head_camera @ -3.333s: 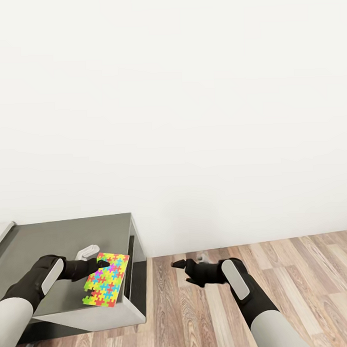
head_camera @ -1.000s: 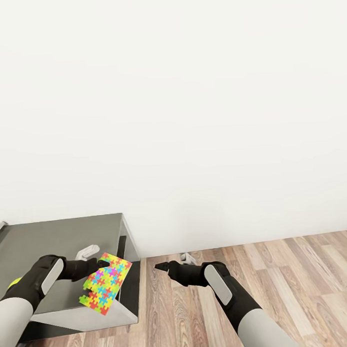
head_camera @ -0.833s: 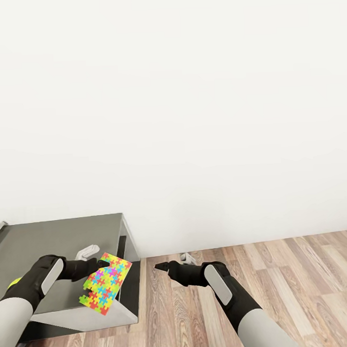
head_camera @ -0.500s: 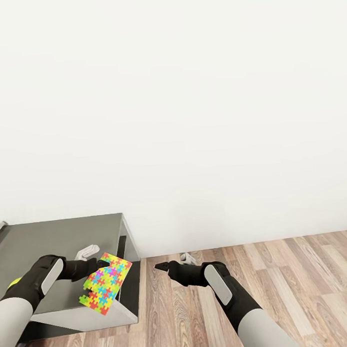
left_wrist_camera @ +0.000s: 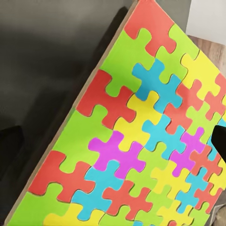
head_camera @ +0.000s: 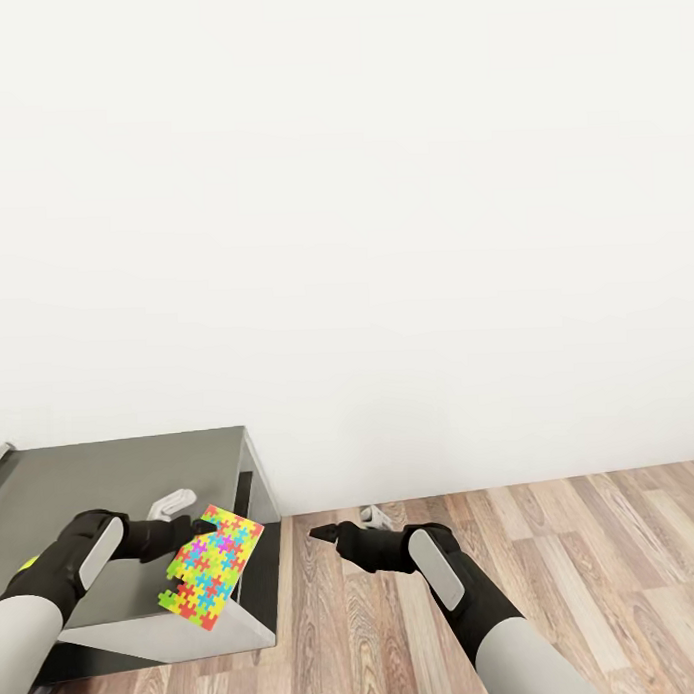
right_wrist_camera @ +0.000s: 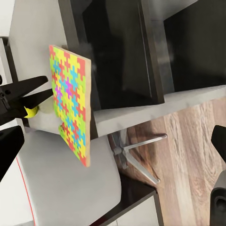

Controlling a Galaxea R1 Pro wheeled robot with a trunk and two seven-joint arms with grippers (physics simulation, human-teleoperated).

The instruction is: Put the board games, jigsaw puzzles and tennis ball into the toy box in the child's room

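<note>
While the left gripper [head_camera: 198, 525] is open above the puzzle [head_camera: 210, 566] at lower left of the head frame, the board hangs out past the fingers, askew, over the front corner of the dark table [head_camera: 121, 465]. In the right wrist frame the black fingers [right_wrist_camera: 28, 89] meet the puzzle's edge at centre left and the board lies flat on the table top, jutting out past its edge. A small yellow-green ball [right_wrist_camera: 31, 111] sits just behind those fingers there; it also peeks out at the far left edge of the head frame.

The right gripper [head_camera: 324, 534] hangs over the wood floor [head_camera: 594, 538] near centre bottom, holding nothing; jaws are wide open.

Risks, as I judge them:
- No grip yet on the overhanging board, so it can pivot or slip off on any quick nudge and drop to the floor beside the table.
- The board's near corner juts past the table edge and could catch on it when the arm moves.
- The toy box is not visible here, so the base or trunk must turn while carrying, and sway raises the slip risk.
- The ball lies near the left arm and could get nudged and roll off.
</note>
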